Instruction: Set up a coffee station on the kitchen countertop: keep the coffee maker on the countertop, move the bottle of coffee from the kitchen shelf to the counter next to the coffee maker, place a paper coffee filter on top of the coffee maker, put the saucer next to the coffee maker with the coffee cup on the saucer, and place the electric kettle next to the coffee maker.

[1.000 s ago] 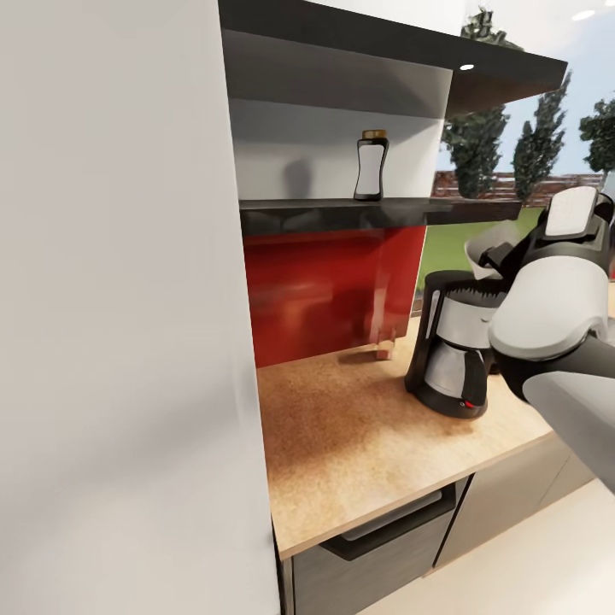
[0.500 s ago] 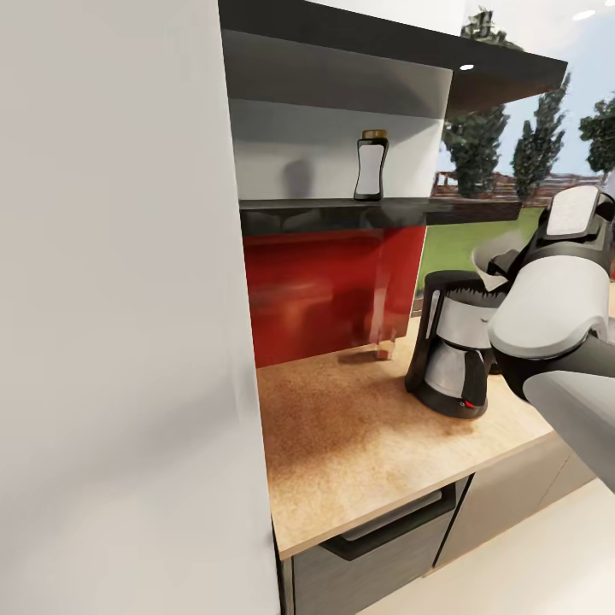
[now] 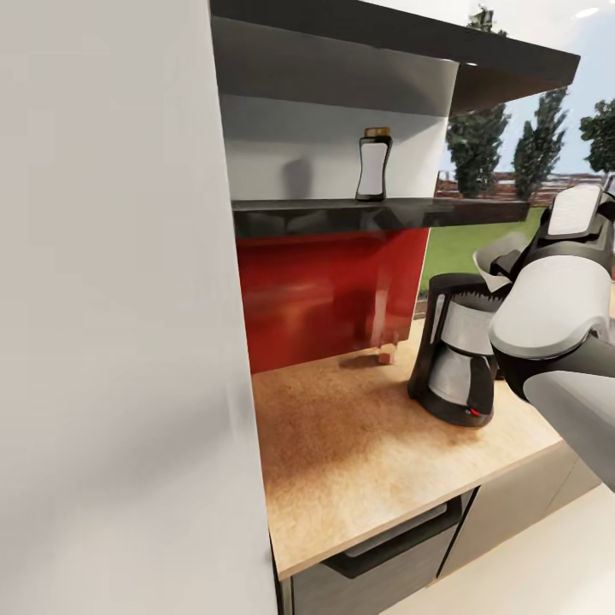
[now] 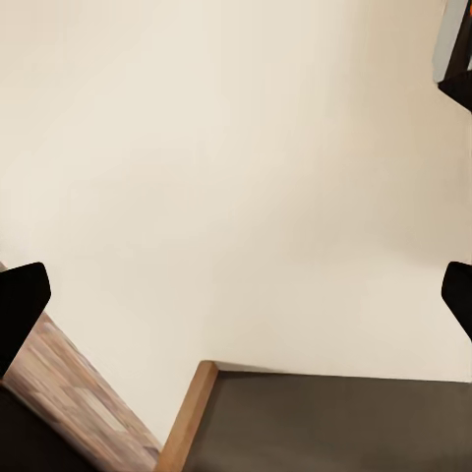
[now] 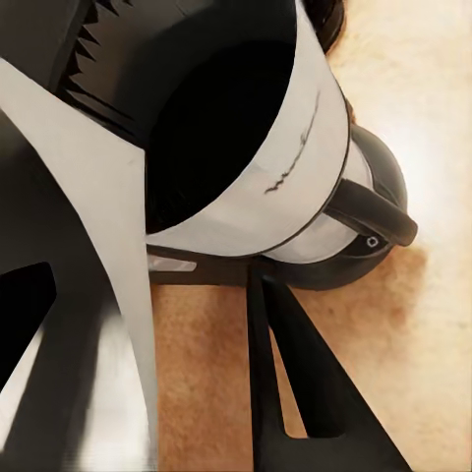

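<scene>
My right gripper (image 5: pixel 147 393) is clamped on the paper coffee filter (image 3: pixel 500 256), held over the coffee maker (image 3: pixel 455 359) near the kitchen countertop's (image 3: pixel 359 453) right edge. My left gripper's (image 4: pixel 236 295) fingertips (image 4: pixel 20 305) are spread wide, holding nothing.

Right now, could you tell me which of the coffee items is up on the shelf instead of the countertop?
The bottle of coffee: it stands upright on the kitchen shelf above the red backsplash, while the coffee maker sits below on the kitchen countertop.
</scene>
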{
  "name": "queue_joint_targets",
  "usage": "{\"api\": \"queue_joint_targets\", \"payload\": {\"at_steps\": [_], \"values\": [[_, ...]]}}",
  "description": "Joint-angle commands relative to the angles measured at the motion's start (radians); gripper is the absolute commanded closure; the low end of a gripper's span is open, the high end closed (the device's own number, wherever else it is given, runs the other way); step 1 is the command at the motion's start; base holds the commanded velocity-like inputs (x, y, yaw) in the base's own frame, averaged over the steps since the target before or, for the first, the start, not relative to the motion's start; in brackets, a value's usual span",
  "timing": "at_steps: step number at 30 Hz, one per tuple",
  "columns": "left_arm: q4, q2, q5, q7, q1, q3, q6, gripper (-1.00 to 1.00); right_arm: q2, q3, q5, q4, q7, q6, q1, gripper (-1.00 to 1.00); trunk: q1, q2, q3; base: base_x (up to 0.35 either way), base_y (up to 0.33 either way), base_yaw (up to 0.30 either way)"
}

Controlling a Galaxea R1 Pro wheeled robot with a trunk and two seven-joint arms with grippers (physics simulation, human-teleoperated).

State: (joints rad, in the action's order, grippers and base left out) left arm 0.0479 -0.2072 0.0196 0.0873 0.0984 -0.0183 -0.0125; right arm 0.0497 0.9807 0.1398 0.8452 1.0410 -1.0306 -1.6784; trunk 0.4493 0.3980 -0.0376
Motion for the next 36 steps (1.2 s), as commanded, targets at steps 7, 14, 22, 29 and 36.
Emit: {"api": "queue_joint_targets", "payload": {"at_steps": [7,14,22,29,36], "values": [[-0.001,0.0,0.002,0.002,0.0,-0.002,-0.003,-1.0,0.0,0.022,0.009,0.0,0.011,-0.002,0.003,1.0,0.001,0.002,-0.002,0.029,0.0,0.0],[-0.002,0.0,0.002,0.003,0.0,-0.002,-0.018,-1.0,-0.001,0.034,0.008,0.002,0.011,-0.002,0.005,1.0,0.001,0.002,-0.002,0.161,0.0,0.0],[-0.002,0.0,0.003,0.003,0.0,-0.002,-0.02,-1.0,-0.003,0.036,0.007,0.006,0.011,-0.002,0.006,1.0,0.001,0.002,-0.002,0.076,-0.055,0.0],[-0.002,0.0,0.003,0.005,0.001,-0.003,-0.021,-1.0,-0.004,0.036,0.007,0.006,0.011,-0.002,0.006,1.0,0.001,0.002,-0.002,0.15,-0.134,0.0],[-0.002,0.0,0.003,0.005,0.005,-0.003,-0.021,-1.0,-0.004,0.036,0.007,0.006,0.023,-0.002,0.006,1.0,0.001,0.002,-0.002,0.006,-0.034,0.0]]}}
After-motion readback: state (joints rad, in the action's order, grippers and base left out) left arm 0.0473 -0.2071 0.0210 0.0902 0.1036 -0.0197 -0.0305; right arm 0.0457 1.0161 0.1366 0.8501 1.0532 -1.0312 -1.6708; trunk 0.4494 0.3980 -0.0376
